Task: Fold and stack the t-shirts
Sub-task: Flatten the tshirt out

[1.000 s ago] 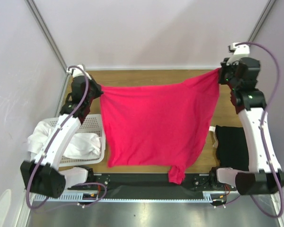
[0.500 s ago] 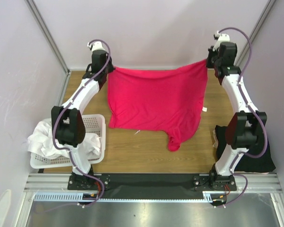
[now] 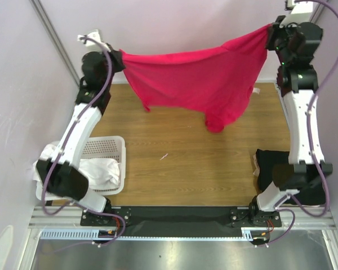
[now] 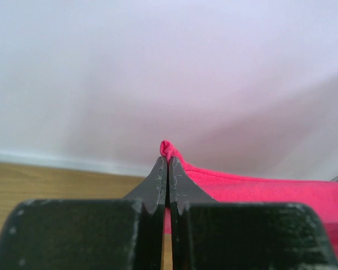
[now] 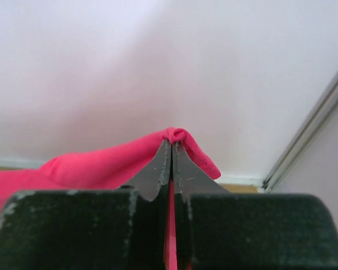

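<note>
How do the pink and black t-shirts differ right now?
The pink t-shirt hangs spread aloft, pinched at two corners by the left tool and right tool. The black t-shirt lies on the table at its right edge, ungripped. The pink one is stretched wide, while the black one is a neatly folded rectangle. Both are outside the basket.

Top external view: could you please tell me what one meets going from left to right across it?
white basket → crimson-pink t-shirt → black t-shirt
</note>
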`<action>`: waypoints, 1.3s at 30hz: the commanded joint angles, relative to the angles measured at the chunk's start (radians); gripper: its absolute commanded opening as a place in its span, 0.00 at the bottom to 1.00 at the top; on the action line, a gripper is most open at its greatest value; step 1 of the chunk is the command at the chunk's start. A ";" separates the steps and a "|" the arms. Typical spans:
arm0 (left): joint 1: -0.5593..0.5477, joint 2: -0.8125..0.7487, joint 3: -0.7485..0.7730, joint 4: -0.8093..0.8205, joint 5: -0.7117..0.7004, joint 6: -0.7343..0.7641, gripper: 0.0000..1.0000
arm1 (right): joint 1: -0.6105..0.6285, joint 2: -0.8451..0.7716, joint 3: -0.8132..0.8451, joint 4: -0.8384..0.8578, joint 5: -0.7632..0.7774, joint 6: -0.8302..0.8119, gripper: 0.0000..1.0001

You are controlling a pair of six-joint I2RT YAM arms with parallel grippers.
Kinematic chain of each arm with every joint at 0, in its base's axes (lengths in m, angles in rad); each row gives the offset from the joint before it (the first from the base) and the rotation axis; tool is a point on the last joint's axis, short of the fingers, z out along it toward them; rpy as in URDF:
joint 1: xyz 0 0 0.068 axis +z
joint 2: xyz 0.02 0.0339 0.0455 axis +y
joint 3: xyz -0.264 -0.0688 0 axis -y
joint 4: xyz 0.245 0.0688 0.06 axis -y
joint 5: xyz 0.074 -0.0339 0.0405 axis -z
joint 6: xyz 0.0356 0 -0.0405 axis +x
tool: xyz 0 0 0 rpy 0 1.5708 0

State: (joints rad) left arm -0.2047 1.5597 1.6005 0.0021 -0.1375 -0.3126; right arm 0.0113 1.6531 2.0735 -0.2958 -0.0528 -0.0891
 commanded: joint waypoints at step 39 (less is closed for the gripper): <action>-0.009 -0.582 0.001 -0.432 0.030 0.115 0.00 | -0.004 -0.576 0.235 -0.463 0.235 -0.231 0.00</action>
State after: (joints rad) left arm -0.2203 1.0122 1.5864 -0.4057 -0.0406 -0.2111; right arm 0.0120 1.0954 2.3142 -0.7921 0.0620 -0.2680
